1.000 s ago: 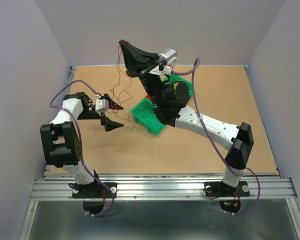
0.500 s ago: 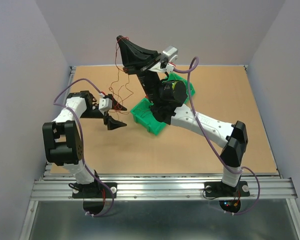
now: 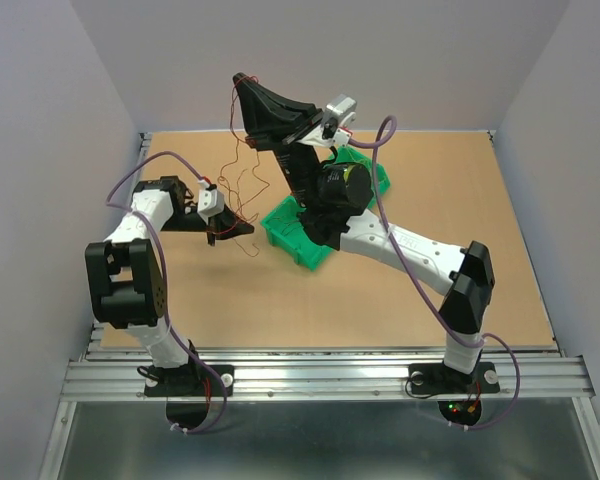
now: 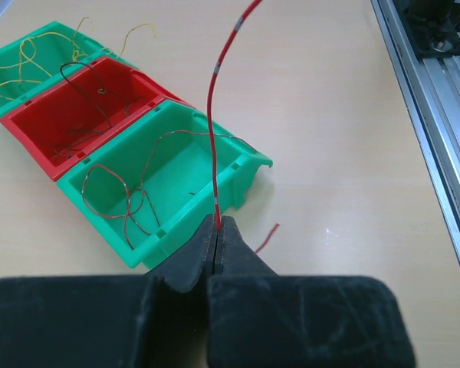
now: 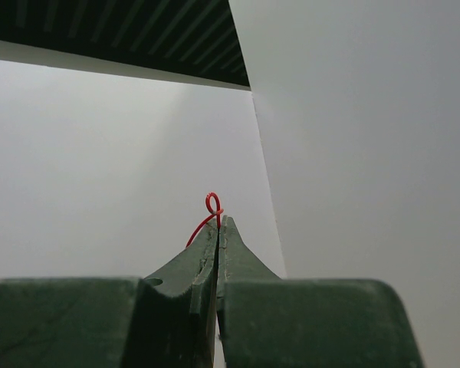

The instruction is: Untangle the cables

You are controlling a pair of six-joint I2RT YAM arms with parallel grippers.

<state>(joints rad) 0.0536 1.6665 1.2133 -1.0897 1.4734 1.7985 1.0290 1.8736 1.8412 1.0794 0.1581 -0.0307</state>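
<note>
Your left gripper [image 4: 217, 228] is pinched shut on a red cable [image 4: 212, 115], the strand nipped right at the fingertips. Your right gripper [image 5: 218, 224] is also clamped tight, high above the table [image 3: 430, 180], with only a tiny red loop poking out past its tips.

The main risk, as I judge it, is that short loop. So little cable sits beyond the right jaws that a sharp pull from either arm could slide it free and drop the whole run. A hard pull could also stretch or snap so thin a wire. The hanging strands [image 3: 245, 185] between the two grippers curl around one another, so pulling the arms apart may cinch a knot instead of freeing it. The loose tails could also snag the rim of the near green bin [image 4: 249, 157], which holds a brown cable [image 4: 126, 195], and drag it out.

The held red cable runs nearly vertical, its long axis pointing up from the left gripper toward the raised right one and leaning slightly to the right. More cables lie coiled in the red bin [image 4: 31, 130] and the far green bin [image 4: 0, 65].
</note>
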